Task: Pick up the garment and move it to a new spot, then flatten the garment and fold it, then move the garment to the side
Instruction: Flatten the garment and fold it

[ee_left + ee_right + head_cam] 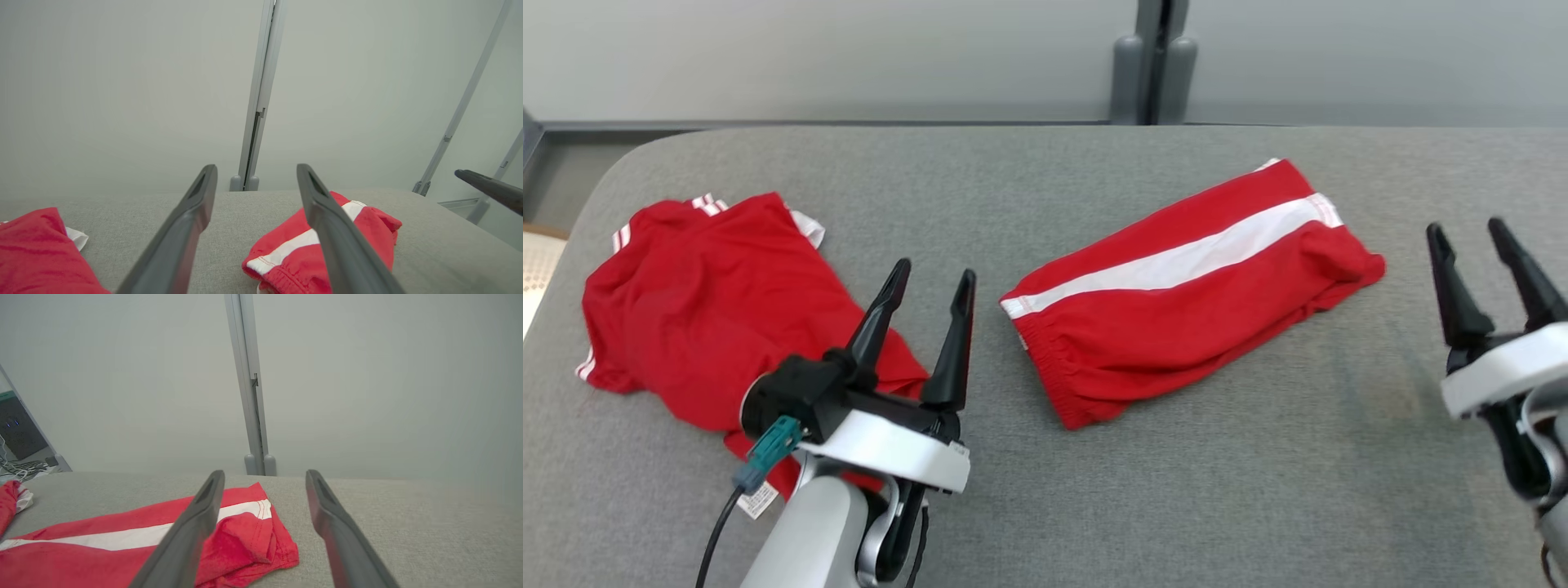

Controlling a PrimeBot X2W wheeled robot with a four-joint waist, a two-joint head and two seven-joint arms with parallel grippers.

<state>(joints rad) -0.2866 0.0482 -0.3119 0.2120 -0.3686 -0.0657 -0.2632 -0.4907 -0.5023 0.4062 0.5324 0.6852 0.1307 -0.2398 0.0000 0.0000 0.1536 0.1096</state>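
A red garment with a white stripe (pixel 1192 327), shorts folded into a long slanted bundle, lies in the middle of the grey padded table (pixel 1176 506). A second red garment, a crumpled shirt (pixel 711 302), lies at the left. My left gripper (pixel 934 272) hovers open between the two, over the shirt's right edge, holding nothing. My right gripper (pixel 1466 228) stands open and empty to the right of the shorts. The left wrist view shows the shorts (pixel 367 228) behind the open gripper (pixel 256 167) and the shirt (pixel 32 253) at the left. The right wrist view has the shorts (pixel 102 559) left of its gripper (pixel 264 473).
A pale wall with a grey vertical post (pixel 1153 65) runs behind the table's far edge. The table's rounded left corner (pixel 613 180) drops to the floor. Bare grey surface lies in front of the shorts and to their right.
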